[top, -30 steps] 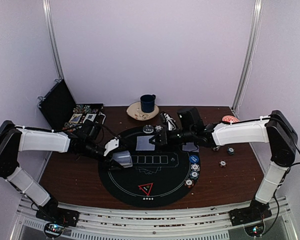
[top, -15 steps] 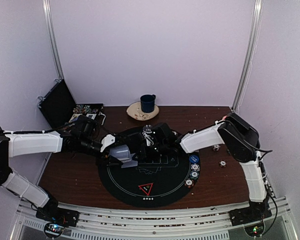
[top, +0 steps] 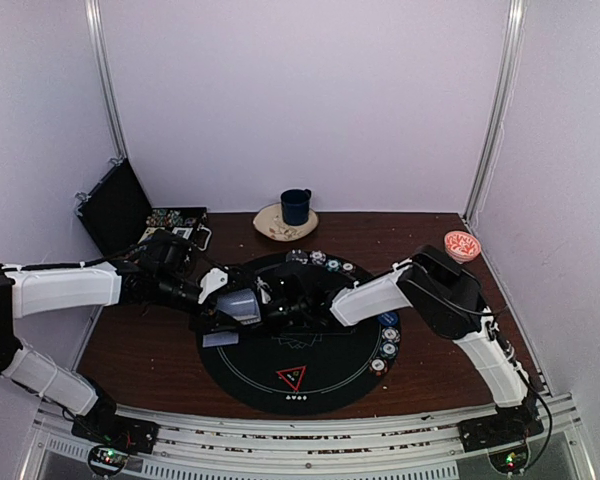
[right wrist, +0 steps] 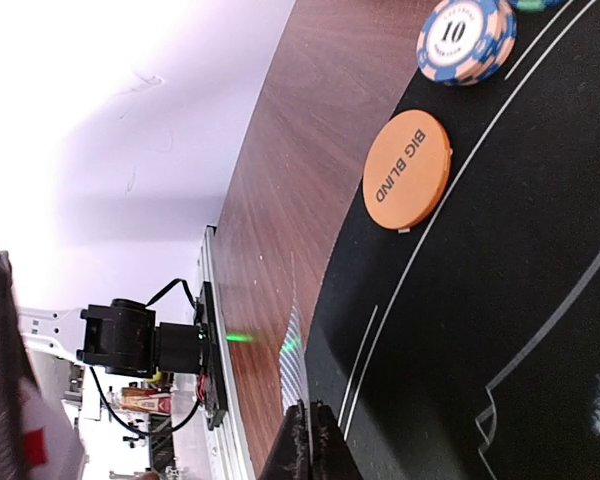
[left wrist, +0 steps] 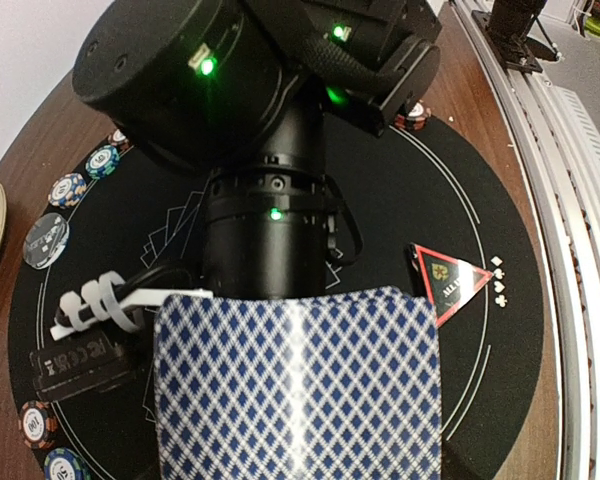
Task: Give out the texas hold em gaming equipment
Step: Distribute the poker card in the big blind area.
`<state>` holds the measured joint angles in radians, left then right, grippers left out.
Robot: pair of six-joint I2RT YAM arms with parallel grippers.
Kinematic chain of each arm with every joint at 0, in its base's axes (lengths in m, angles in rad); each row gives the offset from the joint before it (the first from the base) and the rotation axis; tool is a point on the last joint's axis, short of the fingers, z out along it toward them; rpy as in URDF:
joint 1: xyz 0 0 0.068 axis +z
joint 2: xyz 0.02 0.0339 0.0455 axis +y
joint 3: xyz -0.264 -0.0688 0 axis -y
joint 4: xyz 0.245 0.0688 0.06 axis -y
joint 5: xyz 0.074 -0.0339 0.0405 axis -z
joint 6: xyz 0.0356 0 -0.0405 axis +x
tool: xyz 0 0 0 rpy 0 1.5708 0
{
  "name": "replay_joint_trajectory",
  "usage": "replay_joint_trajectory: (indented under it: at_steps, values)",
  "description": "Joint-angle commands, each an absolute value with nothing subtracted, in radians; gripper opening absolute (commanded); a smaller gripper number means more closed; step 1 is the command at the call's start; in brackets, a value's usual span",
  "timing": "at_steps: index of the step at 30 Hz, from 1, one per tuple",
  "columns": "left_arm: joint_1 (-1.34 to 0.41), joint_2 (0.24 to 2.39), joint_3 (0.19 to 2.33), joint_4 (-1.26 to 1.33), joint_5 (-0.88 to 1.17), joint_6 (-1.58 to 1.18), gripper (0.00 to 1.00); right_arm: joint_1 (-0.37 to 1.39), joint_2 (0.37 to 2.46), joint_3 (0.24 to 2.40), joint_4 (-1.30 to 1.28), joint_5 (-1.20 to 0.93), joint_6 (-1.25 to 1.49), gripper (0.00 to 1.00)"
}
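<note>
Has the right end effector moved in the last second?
Yes. The right end effector has swung left and nearer, from right of the blue mug to left of it.

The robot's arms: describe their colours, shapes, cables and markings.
Both the left arm and right arm have white shells between black cylindrical joints, with thin black cables alongside. The right arm's black wrist shows green lights and a white cable tie.

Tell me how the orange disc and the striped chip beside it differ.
The orange disc is one plain colour; the striped chip has orange and blue edge blocks around a white centre. The disc reads BIG BLIND; the chip reads 10. Both are round and lie flat.
</note>
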<state>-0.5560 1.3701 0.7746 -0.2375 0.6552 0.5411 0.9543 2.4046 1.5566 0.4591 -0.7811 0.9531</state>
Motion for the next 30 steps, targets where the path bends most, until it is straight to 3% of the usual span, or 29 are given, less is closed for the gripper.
replay_joint_trajectory:
  at_steps: [1,12,17,30]
  values:
    - [-0.551,1.352,0.792,-0.217,0.682,0.553,0.02,0.971,2.456,1.613,0.55,-0.8,1.014,0.0]
    - [-0.55,1.354,0.787,-0.213,0.684,0.555,0.02,0.986,2.534,1.69,0.496,-0.772,1.024,0.0]
    - [-0.551,1.362,0.79,-0.213,0.684,0.554,0.02,0.989,2.537,1.715,0.4,-0.746,0.977,0.05]
    - [-0.55,1.366,0.789,-0.212,0.684,0.554,0.02,0.989,2.474,1.712,0.253,-0.678,0.888,0.45]
